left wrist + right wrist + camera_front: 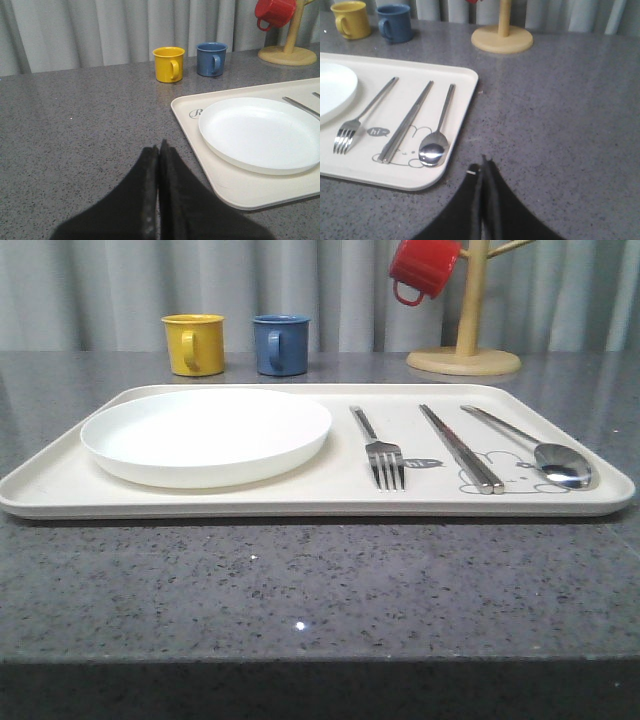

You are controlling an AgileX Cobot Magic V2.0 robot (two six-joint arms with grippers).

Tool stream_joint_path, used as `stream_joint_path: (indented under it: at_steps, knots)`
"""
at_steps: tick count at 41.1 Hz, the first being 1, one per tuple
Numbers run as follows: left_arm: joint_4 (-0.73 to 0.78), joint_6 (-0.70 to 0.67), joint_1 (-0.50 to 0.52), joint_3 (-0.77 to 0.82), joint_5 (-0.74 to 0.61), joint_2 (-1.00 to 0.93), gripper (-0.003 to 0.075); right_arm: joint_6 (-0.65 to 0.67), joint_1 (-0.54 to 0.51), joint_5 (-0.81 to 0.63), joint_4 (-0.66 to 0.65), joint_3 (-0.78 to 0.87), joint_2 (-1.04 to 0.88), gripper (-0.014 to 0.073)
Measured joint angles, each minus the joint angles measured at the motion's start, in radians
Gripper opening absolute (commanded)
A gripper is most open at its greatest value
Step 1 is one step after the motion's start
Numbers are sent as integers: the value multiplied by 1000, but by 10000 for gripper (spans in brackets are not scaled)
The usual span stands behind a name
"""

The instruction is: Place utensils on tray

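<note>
The cream tray [60,490] lies across the grey table. On it, from left to right, rest the white plate [205,435], the fork [380,452], the chopsticks [460,448] and the spoon [545,455]. In the left wrist view my left gripper [159,149] is shut and empty over bare table, beside the tray's [240,192] left edge and the plate [260,132]. The right wrist view has my right gripper [482,162] shut and empty over bare table, just off the tray's [395,180] right corner, near the spoon [435,150], chopsticks [407,122] and fork [360,120].
A yellow mug [193,344] and a blue mug [281,344] stand behind the tray. At the back right a wooden mug tree [465,350] holds a red mug [423,268]. A curtain closes off the back. Bare table runs along the tray's front.
</note>
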Motion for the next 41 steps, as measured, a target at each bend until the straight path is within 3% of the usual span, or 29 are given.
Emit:
stream_joint_path:
  at_steps: [41]
  knots:
    - [7, 0, 8, 40, -37, -36, -18, 0, 0, -2, 0, 2, -10, -49]
